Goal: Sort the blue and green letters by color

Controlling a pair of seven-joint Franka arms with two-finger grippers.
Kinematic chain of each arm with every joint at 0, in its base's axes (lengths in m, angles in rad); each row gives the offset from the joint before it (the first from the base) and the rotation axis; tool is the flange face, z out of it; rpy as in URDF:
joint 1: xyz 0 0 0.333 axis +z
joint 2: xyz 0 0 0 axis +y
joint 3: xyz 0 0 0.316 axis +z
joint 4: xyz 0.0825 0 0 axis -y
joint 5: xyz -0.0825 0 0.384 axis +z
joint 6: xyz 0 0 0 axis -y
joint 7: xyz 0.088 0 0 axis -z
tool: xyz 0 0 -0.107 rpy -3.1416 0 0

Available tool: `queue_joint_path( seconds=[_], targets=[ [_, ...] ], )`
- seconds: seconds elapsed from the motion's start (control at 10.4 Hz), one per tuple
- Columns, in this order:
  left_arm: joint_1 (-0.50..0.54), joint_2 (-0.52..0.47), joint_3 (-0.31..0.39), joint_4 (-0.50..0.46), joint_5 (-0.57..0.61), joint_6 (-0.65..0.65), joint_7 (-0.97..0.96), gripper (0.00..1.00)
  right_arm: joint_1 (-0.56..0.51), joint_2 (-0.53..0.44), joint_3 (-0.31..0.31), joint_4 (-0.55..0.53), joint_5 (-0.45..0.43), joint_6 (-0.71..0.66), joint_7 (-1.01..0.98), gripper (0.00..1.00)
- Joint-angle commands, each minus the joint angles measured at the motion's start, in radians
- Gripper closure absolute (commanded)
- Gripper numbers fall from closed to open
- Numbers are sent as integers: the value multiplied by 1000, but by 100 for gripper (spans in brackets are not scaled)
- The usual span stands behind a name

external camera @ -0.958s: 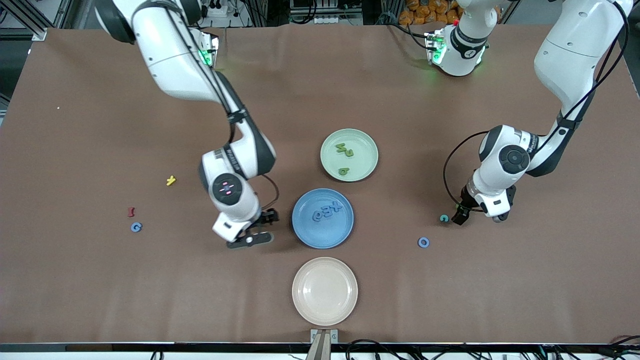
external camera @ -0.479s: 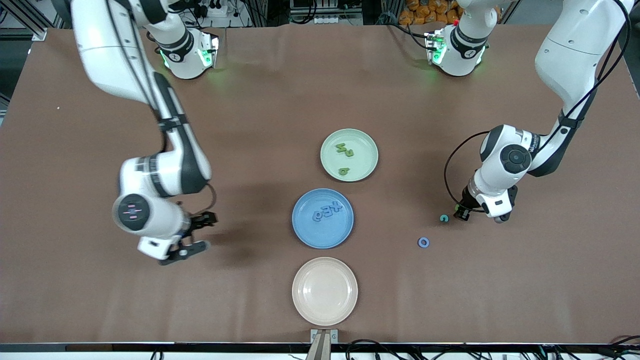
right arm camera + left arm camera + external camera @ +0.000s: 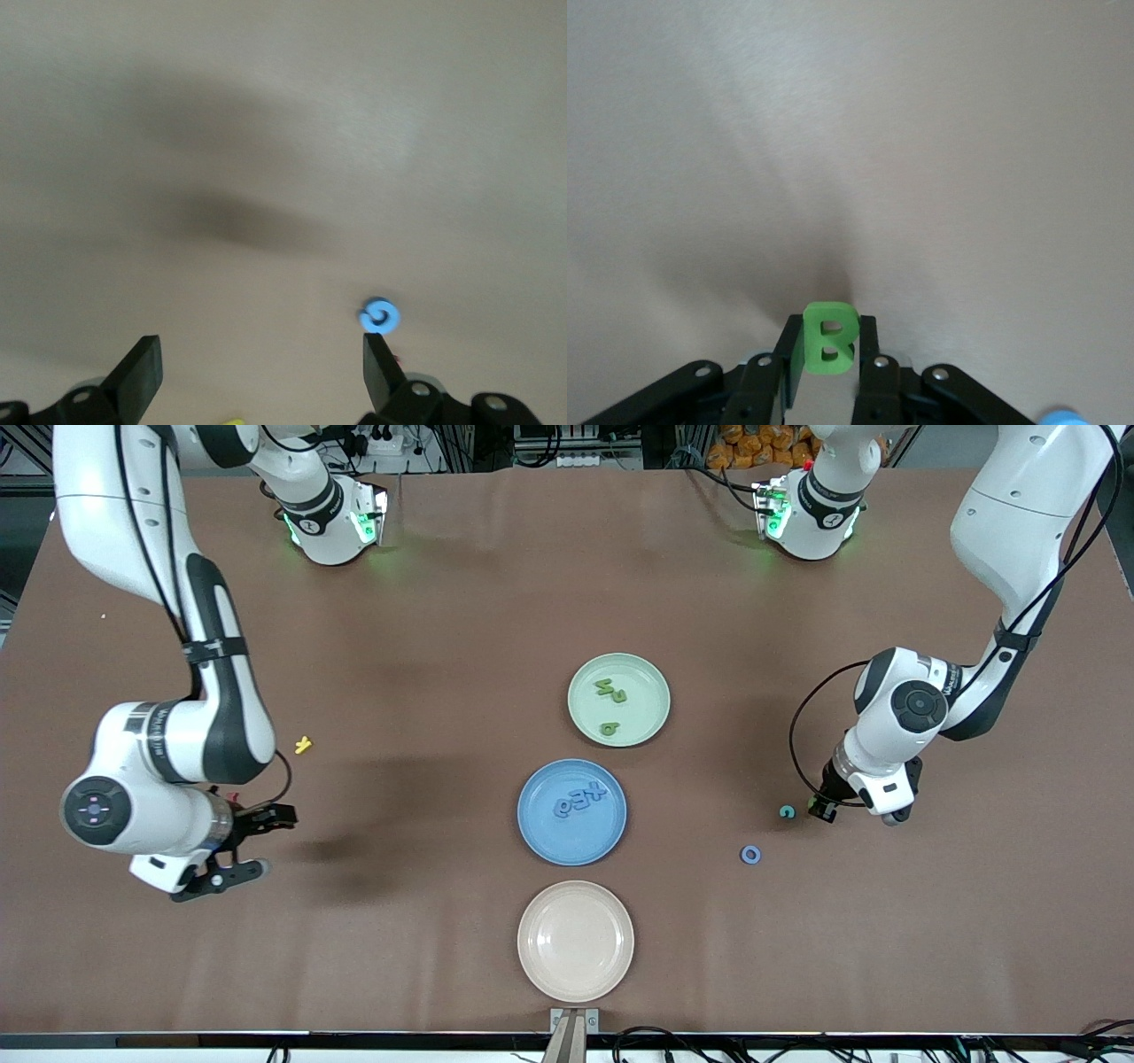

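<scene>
My left gripper (image 3: pixel 817 808) is down at the table toward the left arm's end, shut on a lime green letter B (image 3: pixel 828 339) that stands upright between its fingers (image 3: pixel 868 354). A teal letter C (image 3: pixel 787 811) lies just beside it, and a blue ring letter (image 3: pixel 750 855) lies nearer the camera. My right gripper (image 3: pixel 266 840) hangs open over the right arm's end of the table. A blue letter G (image 3: pixel 380 316) lies below it, close to one fingertip (image 3: pixel 372 350). The green plate (image 3: pixel 642 682) holds three green letters (image 3: pixel 611 695). The blue plate (image 3: pixel 549 841) holds blue letters (image 3: pixel 580 800).
A beige plate (image 3: pixel 576 948) with nothing in it sits nearest the camera, in line with the other two plates. A yellow letter (image 3: pixel 303 745) and a red letter (image 3: pixel 232 795) lie by the right arm's wrist.
The left gripper has shut on the green B. The right arm has swung, still open, from beside the blue plate out to the right arm's end of the table.
</scene>
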State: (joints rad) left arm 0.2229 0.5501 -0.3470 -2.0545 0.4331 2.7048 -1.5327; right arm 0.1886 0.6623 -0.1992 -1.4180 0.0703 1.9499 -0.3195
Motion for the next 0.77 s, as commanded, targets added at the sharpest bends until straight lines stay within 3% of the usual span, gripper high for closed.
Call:
queue_joint_path(
  seconds=[0.0, 0.38, 0.67],
  targets=[
    [-28, -45, -27, 54, 26, -80, -44, 100, -73, -27, 9, -62, -15, 38, -61, 0],
    [-252, -39, -36, 91, 22, -175, -136, 100, -115, -108, 12, -344, -7, 369, -134, 0],
    [-456, -19, -33, 94, 21, -227, -196, 100, -129, -107, 14, -453, -4, 538, -139, 0]
  ],
)
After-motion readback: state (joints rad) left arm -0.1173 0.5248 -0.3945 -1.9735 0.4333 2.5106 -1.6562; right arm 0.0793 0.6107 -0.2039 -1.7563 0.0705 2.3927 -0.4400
